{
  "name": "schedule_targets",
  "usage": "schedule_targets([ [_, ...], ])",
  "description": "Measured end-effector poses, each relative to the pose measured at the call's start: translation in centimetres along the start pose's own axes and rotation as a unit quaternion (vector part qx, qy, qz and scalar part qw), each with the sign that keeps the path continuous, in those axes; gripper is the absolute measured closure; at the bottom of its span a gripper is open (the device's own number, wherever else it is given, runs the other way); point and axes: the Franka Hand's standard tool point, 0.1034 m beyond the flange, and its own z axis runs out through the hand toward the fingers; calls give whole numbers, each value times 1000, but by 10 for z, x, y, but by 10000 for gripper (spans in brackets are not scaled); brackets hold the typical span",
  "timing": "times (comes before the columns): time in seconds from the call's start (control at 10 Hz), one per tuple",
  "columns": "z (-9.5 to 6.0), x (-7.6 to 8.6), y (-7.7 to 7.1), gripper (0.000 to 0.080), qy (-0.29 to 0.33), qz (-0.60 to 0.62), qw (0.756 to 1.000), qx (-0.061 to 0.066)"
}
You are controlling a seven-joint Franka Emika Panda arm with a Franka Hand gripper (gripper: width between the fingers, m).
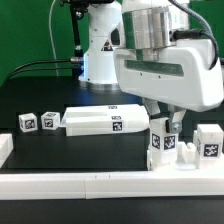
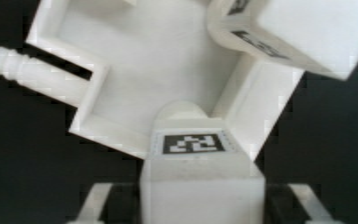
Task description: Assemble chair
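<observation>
In the exterior view my gripper point(image 1: 163, 128) reaches down at the right, over an upright white chair piece point(image 1: 162, 146) with tags that stands by the front rail. Its fingers sit tight against both sides of that piece. In the wrist view the gripper point(image 2: 202, 205) has this tagged block point(image 2: 195, 150) between its two fingers point(image 2: 115, 200). Beyond it lie a large notched white slab point(image 2: 149, 70), a round peg point(image 2: 30, 68) and a tagged block point(image 2: 274, 40). Other chair parts lie on the black table: a long slab point(image 1: 105, 120) and two small tagged blocks point(image 1: 27, 122) point(image 1: 48, 121).
A long white border rail point(image 1: 110, 185) runs along the front edge, with a short return at the exterior view's left point(image 1: 5, 150). Another tagged white block point(image 1: 208, 142) stands just to the exterior view's right of the gripper. The arm's base point(image 1: 100, 60) rises at the back.
</observation>
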Motion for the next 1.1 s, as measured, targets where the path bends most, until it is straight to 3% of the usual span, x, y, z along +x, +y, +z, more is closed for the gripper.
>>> schedule_targets([
  [0.3, 0, 0, 0, 512, 0, -26, 1000, -1],
  [0.4, 2, 1, 2, 329, 6, -122, 992, -9],
  [0.5, 5, 2, 4, 213, 12, -229, 973, -21],
  [0.6, 6, 4, 4, 213, 11, -313, 949, -24],
  [0.7, 6, 4, 4, 163, 10, -351, 936, -28],
  [0.9, 7, 6, 5, 153, 9, -406, 914, -28],
  [1.1, 5, 5, 2, 151, 16, -522, 852, -36],
])
